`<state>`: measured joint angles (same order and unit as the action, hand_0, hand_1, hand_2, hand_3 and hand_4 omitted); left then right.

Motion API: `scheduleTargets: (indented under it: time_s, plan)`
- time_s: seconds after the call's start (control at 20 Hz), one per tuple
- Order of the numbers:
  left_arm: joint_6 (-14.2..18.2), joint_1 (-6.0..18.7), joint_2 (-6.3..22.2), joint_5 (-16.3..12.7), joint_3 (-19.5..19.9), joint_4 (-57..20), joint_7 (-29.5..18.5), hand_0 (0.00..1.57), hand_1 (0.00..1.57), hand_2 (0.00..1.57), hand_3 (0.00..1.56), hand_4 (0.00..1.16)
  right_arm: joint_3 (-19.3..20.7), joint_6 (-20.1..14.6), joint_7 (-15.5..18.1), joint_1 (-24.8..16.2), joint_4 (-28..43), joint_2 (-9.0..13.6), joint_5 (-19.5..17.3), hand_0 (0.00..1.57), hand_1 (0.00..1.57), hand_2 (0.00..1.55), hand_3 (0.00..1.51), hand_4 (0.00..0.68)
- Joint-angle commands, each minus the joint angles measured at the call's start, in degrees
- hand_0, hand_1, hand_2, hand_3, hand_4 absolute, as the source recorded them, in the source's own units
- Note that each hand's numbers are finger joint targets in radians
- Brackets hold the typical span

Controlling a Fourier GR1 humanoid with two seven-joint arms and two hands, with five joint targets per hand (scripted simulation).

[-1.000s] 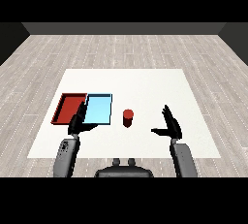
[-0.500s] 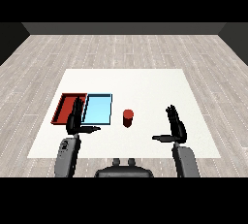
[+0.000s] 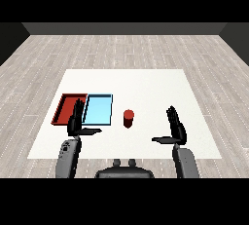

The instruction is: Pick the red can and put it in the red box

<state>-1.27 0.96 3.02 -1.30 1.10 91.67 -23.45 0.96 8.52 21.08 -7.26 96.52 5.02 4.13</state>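
The red can (image 3: 128,118) stands upright on the white table (image 3: 146,83), just right of the light blue tray (image 3: 98,109). The red tray (image 3: 68,107) lies left of the blue one, and my left hand (image 3: 75,120) partly covers its near right corner. That hand is open, fingers straight and thumb pointing right. My right hand (image 3: 176,129) is open too, fingers up and thumb pointing left; it hovers to the right of the can and nearer to me, a clear gap away from it. Neither hand touches the can.
The two trays lie side by side at the table's left, both with nothing inside. The table's near edge runs just under both forearms. Grey plank floor surrounds the table.
My right hand has drawn back toward me and a little lower. The left hand, the can and the trays have stayed where they were.
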Motion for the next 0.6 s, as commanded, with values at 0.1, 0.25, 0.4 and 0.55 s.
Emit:
scheduleTargets:
  time_s: [0.1, 0.25, 0.4, 0.55]
  plan:
    - [2.3, -0.5, -0.5, 1.7, -0.9, 4.9, 4.8, 0.0, 0.0, 0.0, 0.0, 0.0, 0.4, 1.8, 0.8, -0.8, -0.6, 0.2, -0.4, 0.0, 0.0, 0.0, 0.0, 0.0]
    - [2.8, 6.3, -0.6, 1.3, 1.3, -3.9, 2.1, 0.0, 0.0, 0.0, 0.0, 0.0, 1.5, -0.8, -2.0, 7.4, -5.7, -1.2, 0.0, 0.0, 0.0, 0.0, 0.0, 0.0]
    - [0.8, -1.2, -0.1, 0.4, 0.7, 2.3, 0.9, 0.0, 0.0, 0.0, 0.0, 0.0, -0.2, -0.4, -6.3, 6.5, -1.5, -2.1, 1.1, 0.0, 0.0, 0.0, 0.0, 0.0]
    - [0.6, -1.1, -0.2, 0.8, 0.3, 2.6, 1.2, 0.0, 0.0, 0.0, 0.0, 0.0, -0.9, -0.9, -5.8, 7.0, -3.2, -2.9, 0.3, 0.0, 0.0, 0.0, 0.0, 0.0]
